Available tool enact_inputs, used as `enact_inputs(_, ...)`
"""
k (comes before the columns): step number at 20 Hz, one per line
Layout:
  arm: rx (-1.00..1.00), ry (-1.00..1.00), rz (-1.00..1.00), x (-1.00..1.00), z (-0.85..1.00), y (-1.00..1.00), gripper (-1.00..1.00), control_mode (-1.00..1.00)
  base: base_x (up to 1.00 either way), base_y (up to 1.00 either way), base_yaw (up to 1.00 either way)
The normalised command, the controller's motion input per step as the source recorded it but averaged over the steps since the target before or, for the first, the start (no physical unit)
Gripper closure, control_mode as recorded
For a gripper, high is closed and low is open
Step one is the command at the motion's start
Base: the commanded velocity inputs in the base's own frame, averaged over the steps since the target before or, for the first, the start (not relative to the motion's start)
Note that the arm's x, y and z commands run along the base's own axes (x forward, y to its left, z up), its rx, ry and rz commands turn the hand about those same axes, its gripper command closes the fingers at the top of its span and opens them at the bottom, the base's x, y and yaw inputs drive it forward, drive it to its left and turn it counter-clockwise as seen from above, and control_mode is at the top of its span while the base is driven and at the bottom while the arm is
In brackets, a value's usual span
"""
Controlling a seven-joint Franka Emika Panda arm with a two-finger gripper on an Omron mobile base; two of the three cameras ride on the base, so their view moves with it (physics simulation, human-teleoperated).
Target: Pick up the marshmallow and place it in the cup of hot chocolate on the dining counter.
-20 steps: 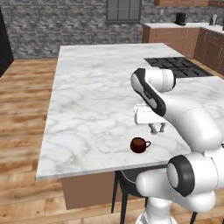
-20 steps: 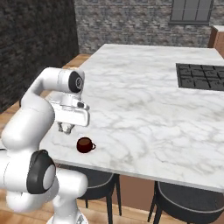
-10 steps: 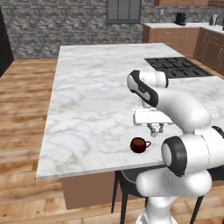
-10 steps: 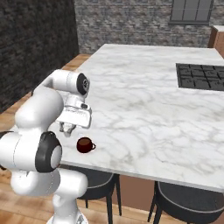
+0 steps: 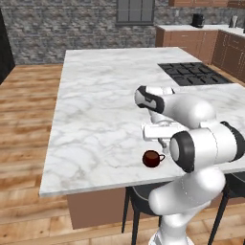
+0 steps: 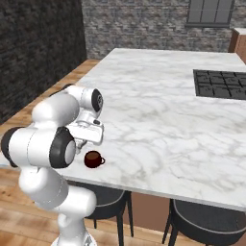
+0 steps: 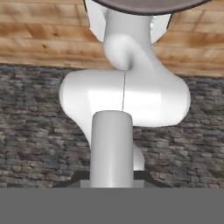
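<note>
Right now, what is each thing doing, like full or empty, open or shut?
Small dark maroon mug: upright on the counter, dark inside, handle pointing right in the left base view.
White marble-topped island counter: holding the mug near its front edge.
Black cooktop: nothing on it.
Tool: shut.

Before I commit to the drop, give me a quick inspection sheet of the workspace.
Surface: dining counter, white marble, with a black cooktop set into its far side.
Job's things: cup of hot chocolate upright near the counter's near edge, handle toward the arm; marshmallow too small to make out, cannot tell if held.
Clutter: nothing seen.
End effector: end effector shut, low over the counter just behind the cup, partly hidden by the elbow.
Cables: nothing seen.
Surroundings: dark stools under the counter, wooden floor, brick wall, brown cabinets.
</note>
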Motion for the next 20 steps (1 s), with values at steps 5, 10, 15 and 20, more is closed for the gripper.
enact_inputs(5, 0.00, 0.01, 0.00, 0.39, -0.05, 0.00, 1.00, -1.00, 0.00, 0.00, 0.00)
enact_inputs(10, 0.00, 0.05, 0.00, 0.34, -0.12, 0.00, 1.00, -1.00, 0.00, 0.00, 0.00)
enact_inputs(15, 0.00, 0.05, 0.00, 0.25, -0.31, 0.00, 1.00, -1.00, 0.00, 0.00, 0.00)
enact_inputs(20, 0.00, 0.00, 0.00, 0.22, -0.25, 0.00, 1.00, -1.00, 0.00, 0.00, 0.00)
